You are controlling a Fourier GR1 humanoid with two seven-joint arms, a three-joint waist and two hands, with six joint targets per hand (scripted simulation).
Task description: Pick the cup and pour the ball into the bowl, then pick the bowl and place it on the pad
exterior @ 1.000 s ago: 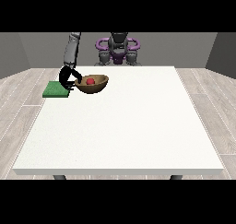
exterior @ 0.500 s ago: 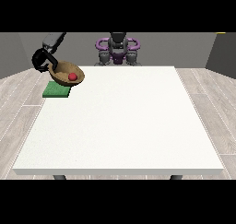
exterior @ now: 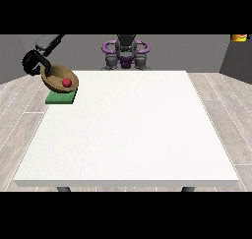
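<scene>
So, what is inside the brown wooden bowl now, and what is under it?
A small red ball lies inside the brown wooden bowl. The flat green pad is below the bowl, its far part covered, so contact cannot be judged. The black robot hand grips the bowl's rim.

A big white table (exterior: 128, 130) fills the middle, standing on dark legs (exterior: 62, 189). Pale wood-plank floor (exterior: 226, 115) spreads all around it, and grey walls (exterior: 197, 51) close off the back.
</scene>
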